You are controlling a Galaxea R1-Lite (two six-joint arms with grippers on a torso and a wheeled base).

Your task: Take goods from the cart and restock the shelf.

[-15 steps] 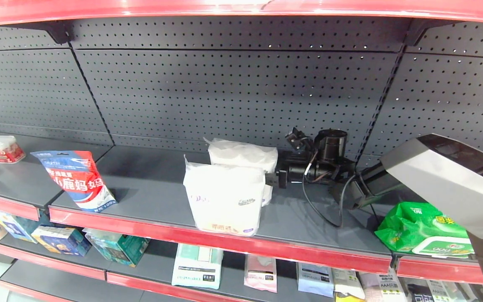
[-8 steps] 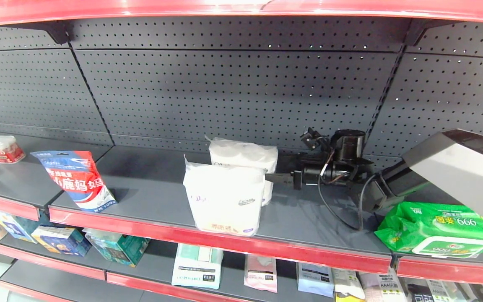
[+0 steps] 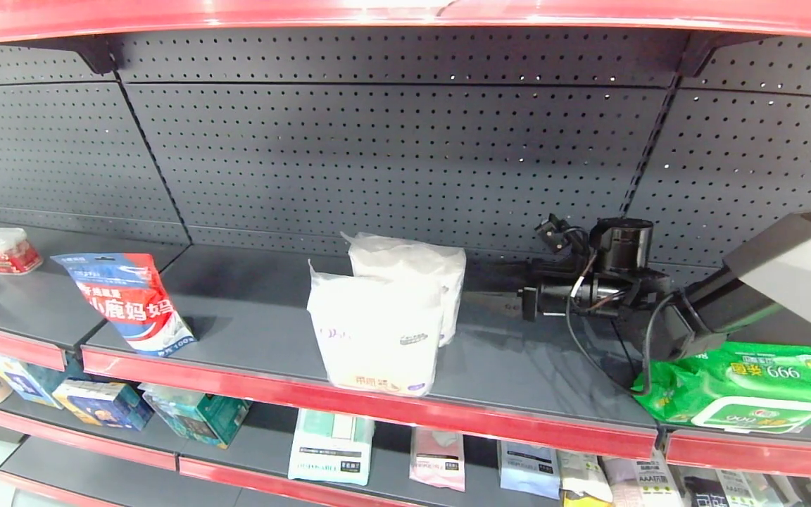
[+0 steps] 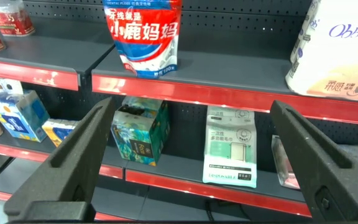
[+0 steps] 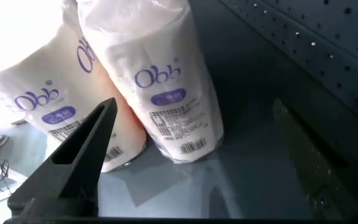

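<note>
On the middle shelf [image 3: 258, 310] in the head view, the front tissue pack [image 3: 377, 331] stands near the red edge, with the rear tissue pack [image 3: 419, 267] touching it from behind. A blue-and-red pouch [image 3: 127, 299] stands well to their left, and a green wipes pack [image 3: 743, 387] lies to their right. The right gripper [image 3: 493, 303] hangs level over the shelf and points at the rear tissue pack, its arm stretched in above the wipes.

From the left wrist, the left gripper [image 4: 191, 104] faces the shelf front, jaws spread wide and empty. A teal box [image 4: 140, 127] and a white packet [image 4: 230, 146] sit on the lower shelf [image 4: 185, 180].

From the right wrist, the jaws gape wide and hold nothing. The rear tissue pack [image 5: 166, 87] stands upright just ahead of them.
</note>
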